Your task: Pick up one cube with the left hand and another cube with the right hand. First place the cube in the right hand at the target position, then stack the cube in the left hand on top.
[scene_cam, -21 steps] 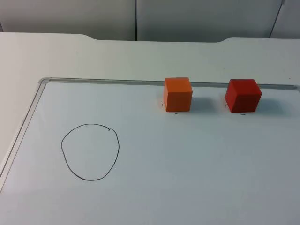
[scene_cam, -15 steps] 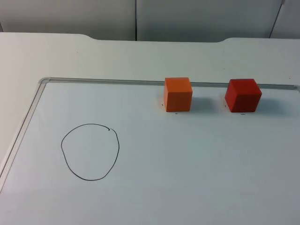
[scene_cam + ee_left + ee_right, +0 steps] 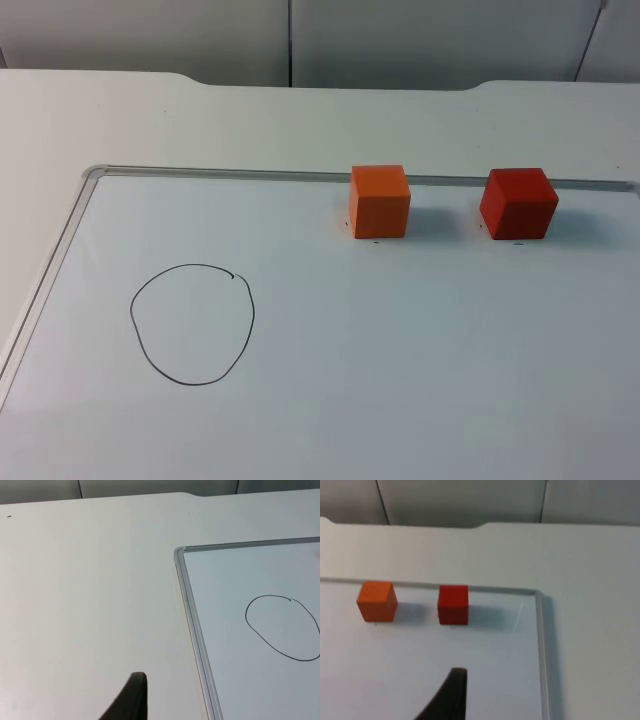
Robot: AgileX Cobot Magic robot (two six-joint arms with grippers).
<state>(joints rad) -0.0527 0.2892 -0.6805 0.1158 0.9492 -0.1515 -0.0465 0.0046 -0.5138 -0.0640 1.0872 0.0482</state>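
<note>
Your two cubes sit untouched on the whiteboard (image 3: 420, 400), close to its far frame: the orange cube (image 3: 379, 201) and, to its right with a clear gap between them, the red cube (image 3: 518, 204). The target, a hand-drawn circle (image 3: 192, 323), lies well apart from both, toward the board's left side.

The left end effector (image 3: 131, 700) hangs over the bare surface (image 3: 90, 605) outside the board's left edge, looking toward the circle (image 3: 285, 627). The right end effector (image 3: 451, 695) is above the board, short of the red cube (image 3: 453, 604), with the orange cube (image 3: 377, 601) further along. One fingertip of each is all you get, so you cannot tell whether either is spread or closed.

Nothing is picked up yet; by my reading you are at the very start.

Watch these risks:
- The left arm has the longer reach to the orange cube. If both arms descend together, they could crowd each other, since the cubes are neighbours.
- Both cubes stand near the raised frame, so a finger coming down on the far side may catch it or nudge a cube.
- The board looks smooth, so an off-centre closing could slide a cube rather than grip it.
- Mind the order: red down in the circle first, orange on top.
</note>
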